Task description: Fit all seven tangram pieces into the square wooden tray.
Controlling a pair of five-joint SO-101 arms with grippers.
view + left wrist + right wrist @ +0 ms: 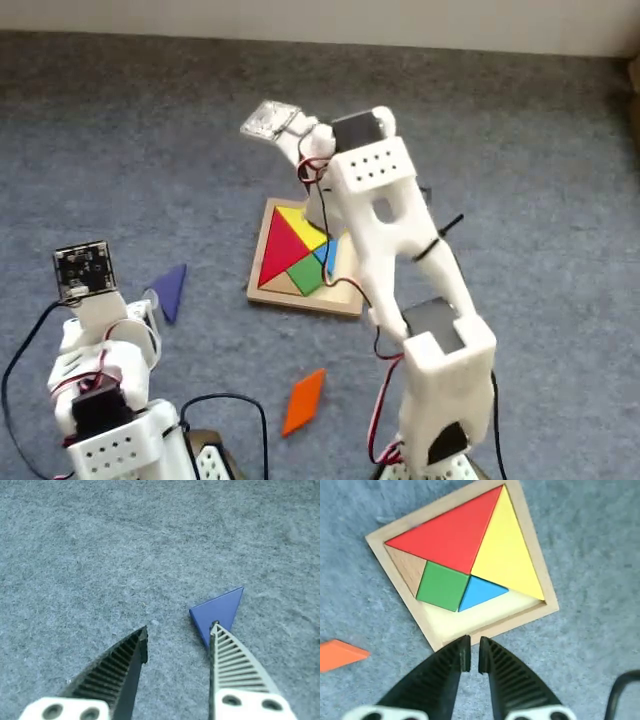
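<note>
On your left, the left pincer [179,632] stands partly open with nothing between its jaws. The pale finger's tip lies over a corner of the dark blue triangle [217,611], which lies flat on the carpet, well apart from the tray. Further right, the orange slanted piece [304,400] also lies loose on the carpet, near the tray but outside it.

Then comes the wooden tray [529,545], where you have five pieces seated: the red triangle [450,535], yellow triangle [507,555], green square [442,586], light blue triangle [480,592] and a plain wood-coloured triangle [407,567]. A pale strip of bare floor runs along one side. I judge the task well past halfway, with two pieces left.

The right pincer [473,655] hangs just beside the tray's rim, jaws all but closed, gripping nothing.

You cannot tell whether the pale finger touches the blue triangle or hovers above it. In the high view the right arm covers part of the tray, and the right wrist view cuts off the orange piece.
</note>
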